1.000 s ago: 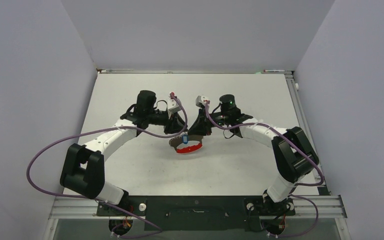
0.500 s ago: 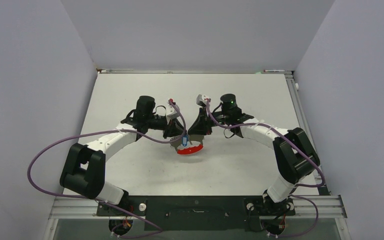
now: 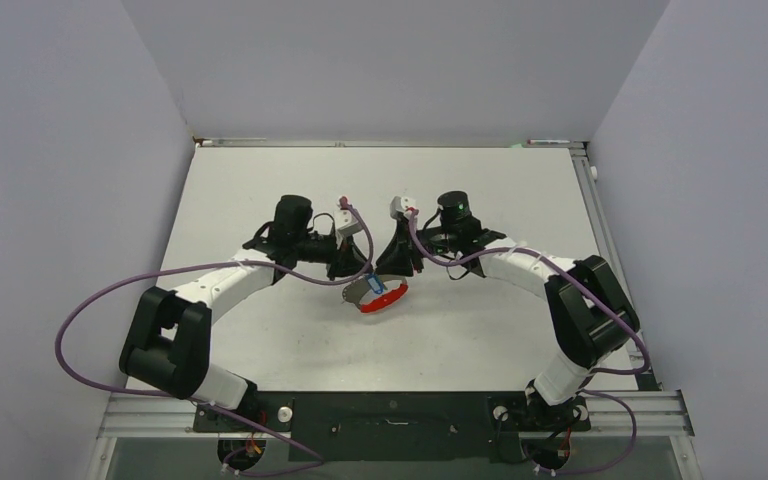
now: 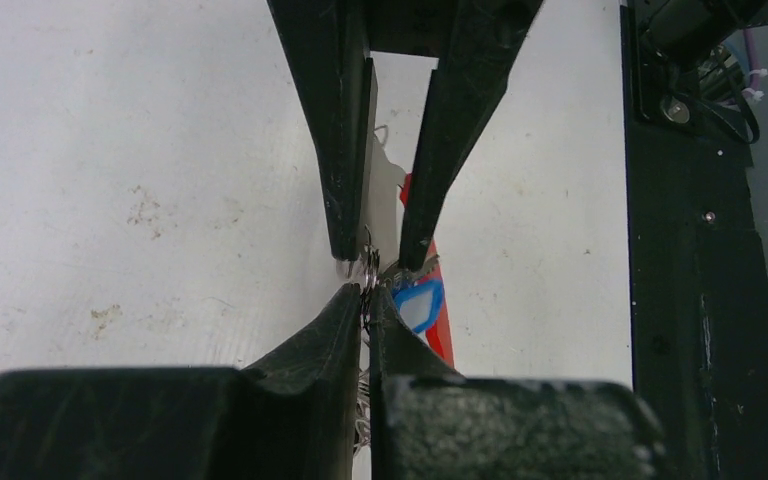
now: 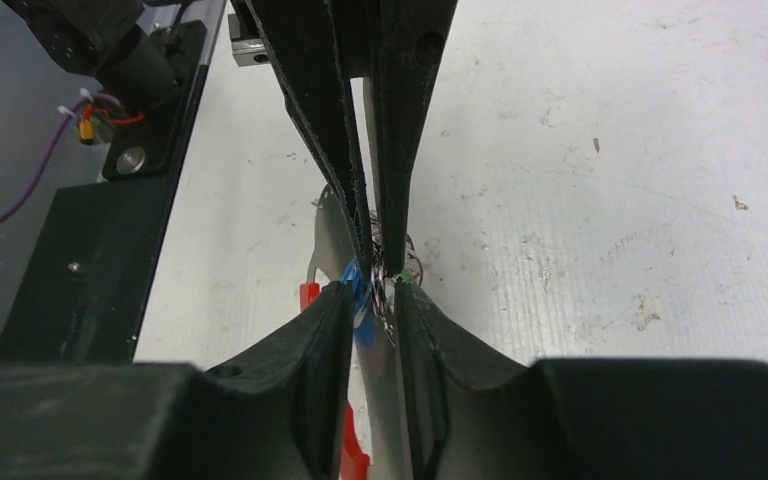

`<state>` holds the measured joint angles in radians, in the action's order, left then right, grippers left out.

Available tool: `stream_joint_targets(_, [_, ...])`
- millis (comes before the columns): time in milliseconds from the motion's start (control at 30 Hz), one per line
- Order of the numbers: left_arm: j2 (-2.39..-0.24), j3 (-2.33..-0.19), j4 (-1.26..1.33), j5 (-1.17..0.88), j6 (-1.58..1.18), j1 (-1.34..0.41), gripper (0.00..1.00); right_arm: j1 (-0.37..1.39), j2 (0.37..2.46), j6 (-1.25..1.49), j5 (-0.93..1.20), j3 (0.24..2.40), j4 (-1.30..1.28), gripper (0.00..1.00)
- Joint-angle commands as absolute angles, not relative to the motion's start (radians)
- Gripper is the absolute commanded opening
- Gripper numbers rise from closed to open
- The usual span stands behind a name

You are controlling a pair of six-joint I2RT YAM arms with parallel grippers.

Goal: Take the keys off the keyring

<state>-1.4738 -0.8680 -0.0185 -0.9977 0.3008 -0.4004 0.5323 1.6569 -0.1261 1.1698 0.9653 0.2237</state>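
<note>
Midway across the white surface, just on the near-edge side of where the two grippers meet nose to nose, sits the curved keyring of bright red arc and grey metal. Its red arc runs roughly left to right, tilted up toward the right side. From above I can't tell whether it rests on the surface or hangs just clear of it.

The left gripper has its jaws pinched together. A thin silvery wire loop appears caught at their very tip, though the view is too tight to be sure how much metal they hold. The right gripper faces it point to point, its jaws a narrow way apart and straddling the same wire. The small blue-headed key lies just beside them, on the red arc's side.

Neither gripper is nearer; both are on the cluster. The next move, I'd judge, turns on the two pairs of jaws lying along one line, so drawing apart along it should work the wire loop. The right jaws would first need to close on the blue key or its loop, and with wire that fine a slip seems likely.
</note>
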Motion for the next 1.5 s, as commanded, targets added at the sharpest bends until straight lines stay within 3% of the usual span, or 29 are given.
stream_joint_targets(0, [-1.446,-0.874,-0.079,-0.907,0.344,-0.414,0.0,0.543,1.647,-0.262,1.149,0.998,0.189,0.28])
stream_joint_targets(100, [-1.454,-0.843,-0.062,-0.86,0.357,-0.418,0.0,0.543,1.662,-0.273,1.133,0.977,0.228,0.45])
stream_joint_targets(333, [-1.468,-0.834,-0.097,-0.776,0.438,-0.449,0.0,0.564,1.692,-0.38,1.117,0.975,0.187,0.46])
stream_joint_targets(1133, [-1.48,-0.876,-0.154,-0.84,0.496,-0.461,0.0,0.625,1.745,-0.502,1.07,0.941,0.216,0.26])
stream_joint_targets(1367, [-1.482,-0.879,-0.144,-0.847,0.474,-0.459,0.0,0.637,1.74,-0.508,1.062,0.943,0.213,0.06])
stream_joint_targets(1467, [-1.479,-0.872,-0.107,-0.855,0.428,-0.447,0.0,0.639,1.732,-0.485,1.06,0.93,0.25,0.05])
